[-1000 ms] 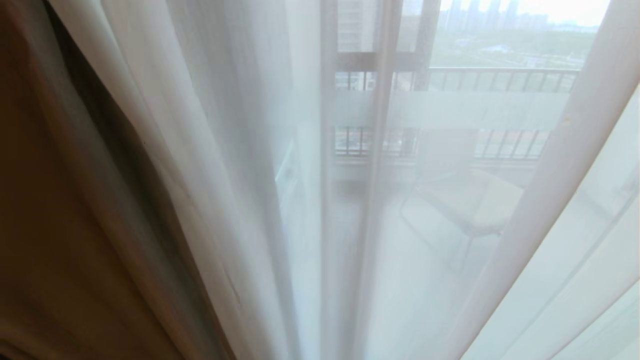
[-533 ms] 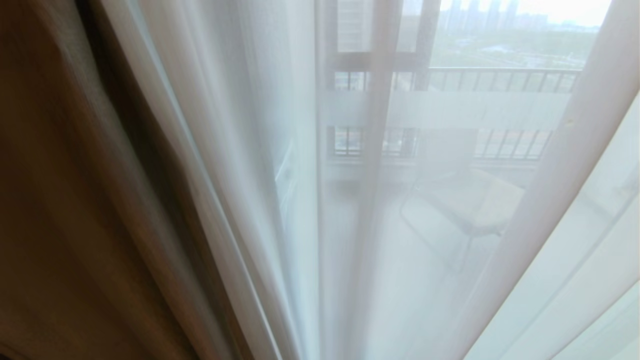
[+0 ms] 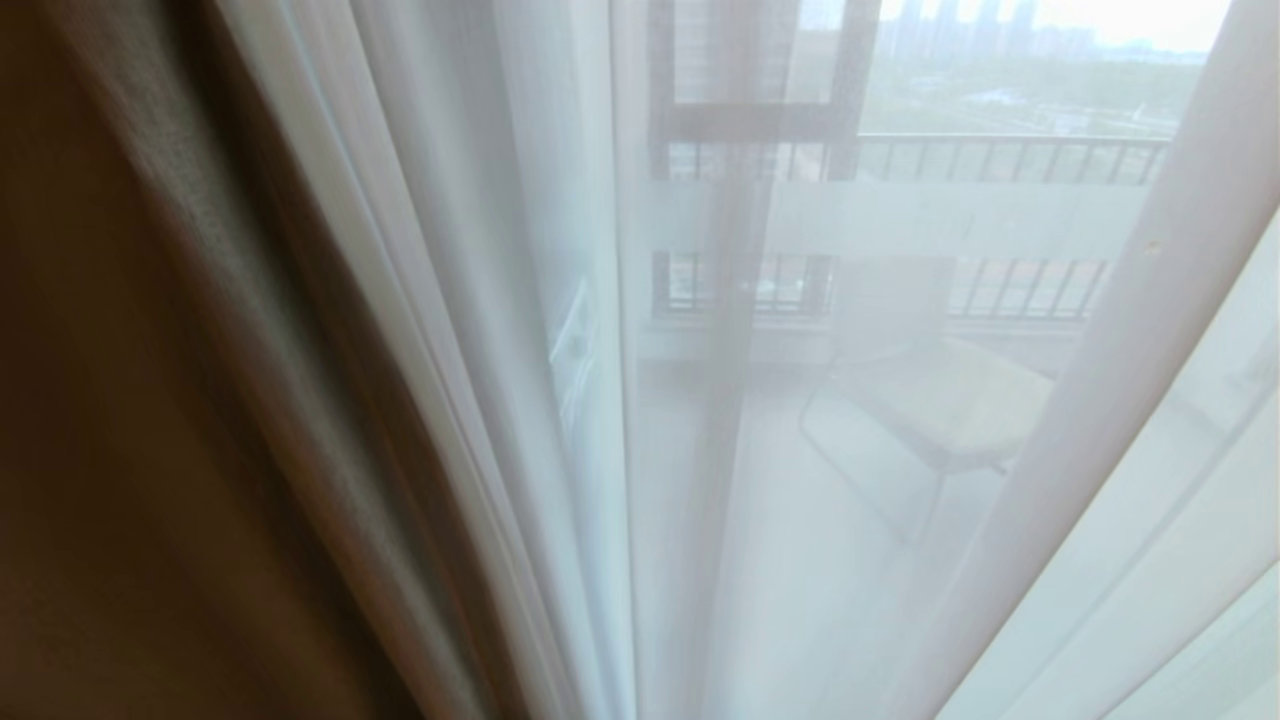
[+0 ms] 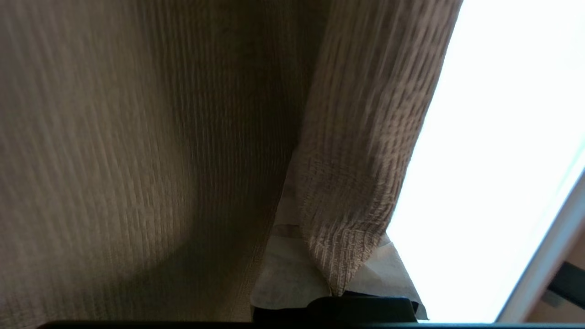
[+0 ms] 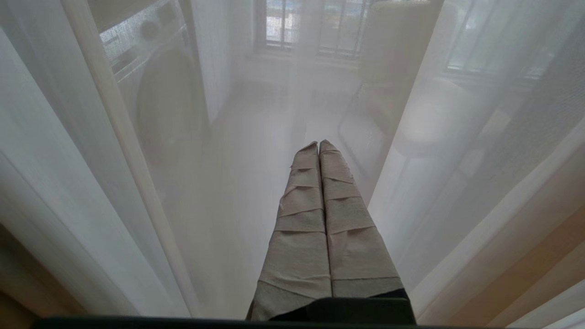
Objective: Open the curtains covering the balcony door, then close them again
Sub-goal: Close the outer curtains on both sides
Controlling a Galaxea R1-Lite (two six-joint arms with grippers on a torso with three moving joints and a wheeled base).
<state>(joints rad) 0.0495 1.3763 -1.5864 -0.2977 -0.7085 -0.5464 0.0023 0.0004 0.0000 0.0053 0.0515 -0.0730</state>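
Now left pincer (image 4: 338, 292) clamped on fold of beige woven drape (image 4: 356, 183), at scene's left; sheer (image 3: 850, 450) veils balcony door (image 3: 850, 100). Draw sideways steadily, keep grip. Right pincer (image 5: 318, 145) closed, empty, near sheer.

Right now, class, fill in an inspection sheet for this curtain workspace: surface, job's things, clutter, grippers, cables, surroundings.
Surface: pale balcony floor, seen through sheer.
Job's things: beige drape bunched at head view's left; white sheer hangs across the balcony door.
Clutter: nothing seen.
Grippers: left gripper shut on the beige drape's fold; right gripper shut, empty, pointing at the sheer.
Cables: nothing seen.
Surroundings: chair, railing, and washing machine beyond the sheer.
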